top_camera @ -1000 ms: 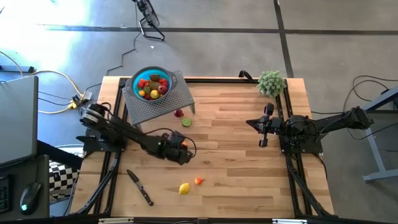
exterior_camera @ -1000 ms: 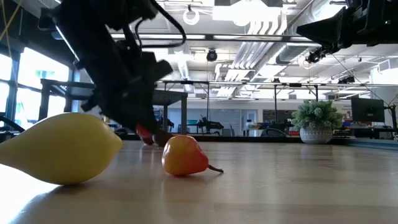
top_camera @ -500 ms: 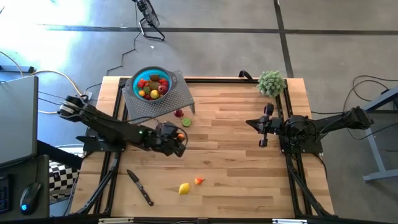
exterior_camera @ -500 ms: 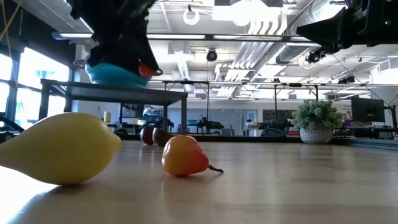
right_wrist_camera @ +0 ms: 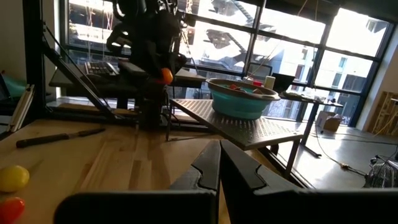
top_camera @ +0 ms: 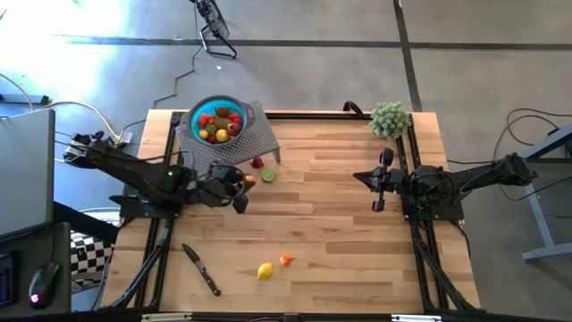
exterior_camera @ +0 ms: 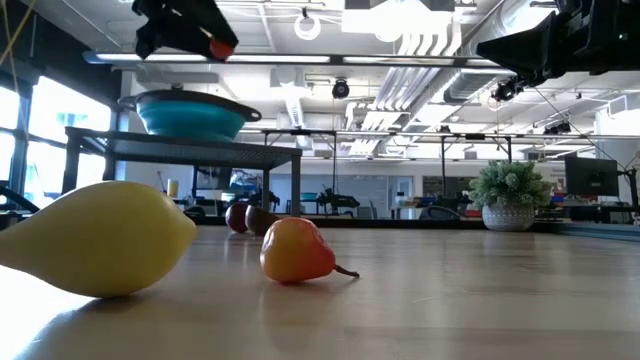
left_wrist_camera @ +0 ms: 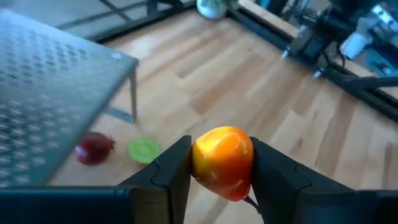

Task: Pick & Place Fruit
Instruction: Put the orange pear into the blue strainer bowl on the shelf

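Observation:
My left gripper (top_camera: 245,182) hangs above the table just in front of the grey perforated stand (top_camera: 234,146). It is shut on a small orange fruit (left_wrist_camera: 222,160). The teal bowl (top_camera: 215,121) on that stand holds several fruits. A maroon fruit (left_wrist_camera: 93,149) and a lime green one (left_wrist_camera: 144,149) lie on the table by the stand's leg. A yellow fruit (top_camera: 264,270) and an orange-red one (top_camera: 286,260) lie near the front edge. My right gripper (top_camera: 368,176) waits shut at the table's right, raised off the wood. My left gripper pinches the orange fruit by its two opposite sides (left_wrist_camera: 198,163) between its two fingers (left_wrist_camera: 175,169). The fingers slant downward from the table's left. The fruit is lifted clear of the table, its thin stem end (left_wrist_camera: 249,200) pointing down.
A black-handled knife (top_camera: 201,268) lies near the front left. A fuzzy green plant ball (top_camera: 390,118) stands at the far right corner. Black frame rails run along both sides. Bare wood lies between the two arms.
My left gripper has risen well above the table with the orange fruit and drawn back toward the far edge and the stand, tipping closer to level. The fruit has stayed between the fingers. It now hangs higher than the bowl's rim in the low view.

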Tool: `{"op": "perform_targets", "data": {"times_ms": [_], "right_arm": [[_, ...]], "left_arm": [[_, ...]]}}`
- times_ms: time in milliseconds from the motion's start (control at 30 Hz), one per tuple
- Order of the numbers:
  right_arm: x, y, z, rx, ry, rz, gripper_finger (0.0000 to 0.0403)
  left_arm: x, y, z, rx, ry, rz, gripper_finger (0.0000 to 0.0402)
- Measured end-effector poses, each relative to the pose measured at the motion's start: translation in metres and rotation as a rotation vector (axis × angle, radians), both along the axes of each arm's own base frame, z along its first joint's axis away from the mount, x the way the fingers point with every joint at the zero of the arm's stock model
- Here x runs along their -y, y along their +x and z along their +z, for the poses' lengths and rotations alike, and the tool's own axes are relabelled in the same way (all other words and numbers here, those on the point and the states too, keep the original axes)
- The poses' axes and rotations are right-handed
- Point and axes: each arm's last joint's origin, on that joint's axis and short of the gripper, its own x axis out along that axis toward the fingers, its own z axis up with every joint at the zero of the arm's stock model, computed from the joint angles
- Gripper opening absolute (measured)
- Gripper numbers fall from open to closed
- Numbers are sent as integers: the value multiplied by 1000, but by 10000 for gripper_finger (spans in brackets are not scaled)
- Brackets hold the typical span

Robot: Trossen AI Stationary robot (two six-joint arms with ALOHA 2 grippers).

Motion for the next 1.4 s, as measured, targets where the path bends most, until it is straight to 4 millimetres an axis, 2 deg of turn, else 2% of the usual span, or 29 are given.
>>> {"op": "perform_targets", "data": {"times_ms": [367, 567, 767, 1000, 1400], "right_arm": [[0, 0, 0, 2, 0, 0, 3], [0, 0, 0, 0, 0, 0, 3], [0, 0, 0, 0, 0, 0, 3], [0, 0, 0, -3, -5, -1, 3], [0, 0, 0, -6, -19, -2, 2]], "left_arm": [[-21, -42, 31, 91, 169, 144, 138], [-43, -58, 43, 99, 232, 238, 138], [-67, -63, 40, 14, 282, 362, 138], [-93, -69, 34, -73, 258, 483, 138], [-121, -69, 26, -153, 218, 591, 139]]}}
